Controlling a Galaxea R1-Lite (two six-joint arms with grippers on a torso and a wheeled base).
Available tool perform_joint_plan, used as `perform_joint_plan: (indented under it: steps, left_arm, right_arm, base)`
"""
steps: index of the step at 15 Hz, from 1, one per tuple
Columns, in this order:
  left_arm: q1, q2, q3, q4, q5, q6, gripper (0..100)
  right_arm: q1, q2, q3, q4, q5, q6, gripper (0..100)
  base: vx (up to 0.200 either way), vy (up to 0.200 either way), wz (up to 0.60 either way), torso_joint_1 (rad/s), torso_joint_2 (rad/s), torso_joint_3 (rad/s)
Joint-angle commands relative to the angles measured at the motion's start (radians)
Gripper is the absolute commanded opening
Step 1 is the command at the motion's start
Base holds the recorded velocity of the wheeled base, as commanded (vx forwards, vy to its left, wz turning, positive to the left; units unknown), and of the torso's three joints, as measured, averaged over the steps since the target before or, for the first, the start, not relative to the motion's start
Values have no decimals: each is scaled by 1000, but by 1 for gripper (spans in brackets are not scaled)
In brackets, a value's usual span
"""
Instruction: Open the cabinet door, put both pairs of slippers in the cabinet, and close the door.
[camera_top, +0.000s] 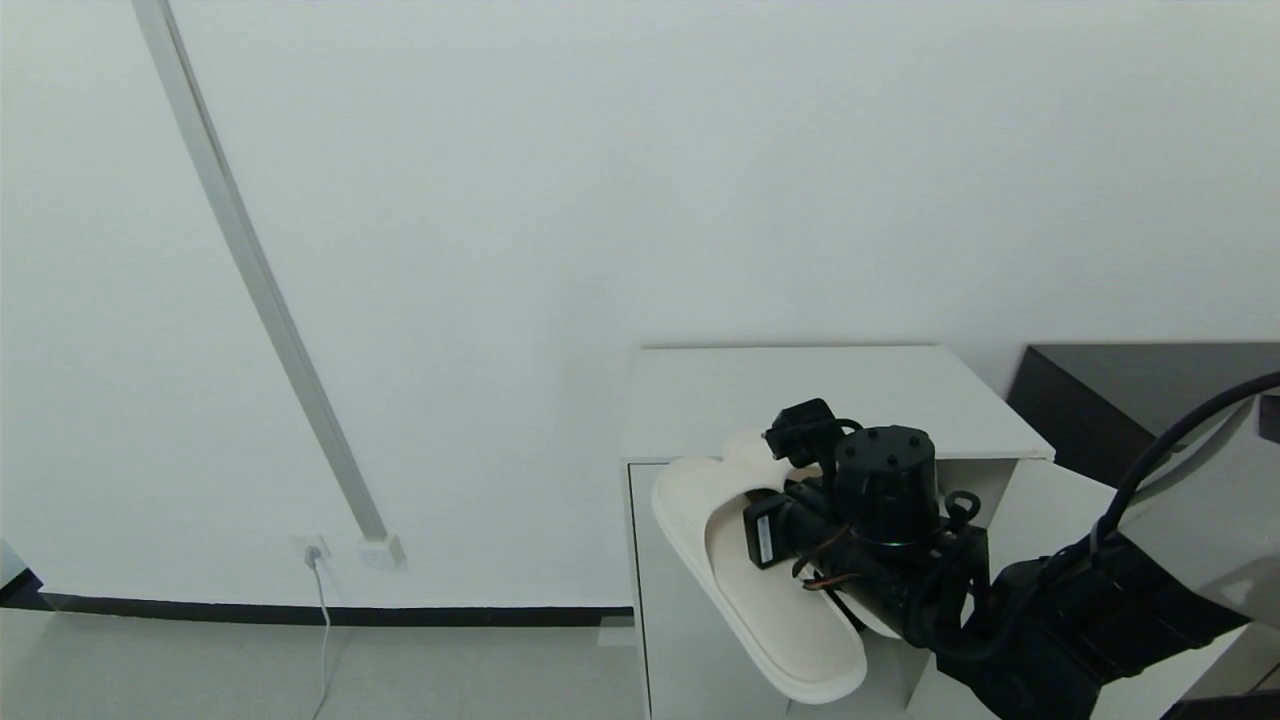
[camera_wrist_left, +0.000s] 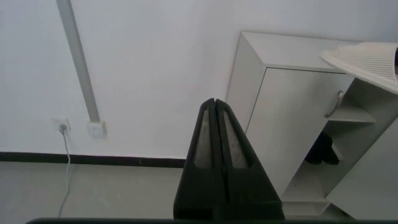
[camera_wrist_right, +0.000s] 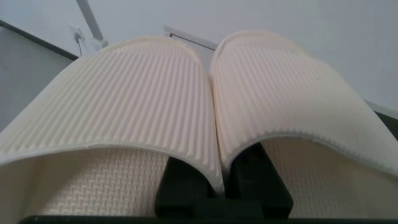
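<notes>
A pair of cream ribbed slippers (camera_wrist_right: 186, 106) lies side by side, and my right gripper (camera_wrist_right: 222, 186) is shut on their two adjoining strap edges. In the head view the cream slippers (camera_top: 770, 600) hang tilted in front of the white cabinet (camera_top: 800, 390), level with its top edge, under my right gripper (camera_top: 780, 500). The cabinet's (camera_wrist_left: 273, 81) left door (camera_wrist_left: 298, 118) is closed. Its right door (camera_top: 1045, 520) stands open, showing shelves (camera_wrist_left: 348, 115) with a dark object (camera_wrist_left: 323, 151) low inside. My left gripper (camera_wrist_left: 215, 109) is shut on nothing, off to the cabinet's left.
A grey conduit (camera_top: 250, 270) runs down the white wall to a socket (camera_top: 312, 550) with a hanging cable. A black piece of furniture (camera_top: 1130, 400) stands right of the cabinet. Bare floor (camera_top: 300, 660) lies to the cabinet's left.
</notes>
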Motion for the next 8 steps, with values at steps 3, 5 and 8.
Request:
perform_joint_plan:
  steps: [3,5,8]
  left_arm:
    - [2,0,0,0,2,3,0]
    - [0,0,0,0,3,4,0]
    - [0,0,0,0,2,1,0]
  right_arm:
    - [7,3,2,0,-1,0,0]
    - [7,0,2,0,-1,0,0]
    - [7,-1,3,0,-1,1,0]
  base:
    - [0,-67,0,1,-4,2]
    - [0,-200,0,0,2,2]
    - [0,-200,0,1,4,1]
